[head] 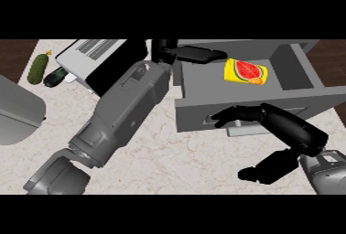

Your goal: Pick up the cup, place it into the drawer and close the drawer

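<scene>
The cup lies inside the open drawer, just right of the left hand, whose fingers are straight and empty. The right hand, fingers relaxed and holding nothing, is at the drawer's front.

Two boxy grey arms: left forearm broad and panelled, pale round fitting near the wrist; right forearm with similar pale detail. Glossy black left hand and right hand, with thick, rounded digits.
</scene>
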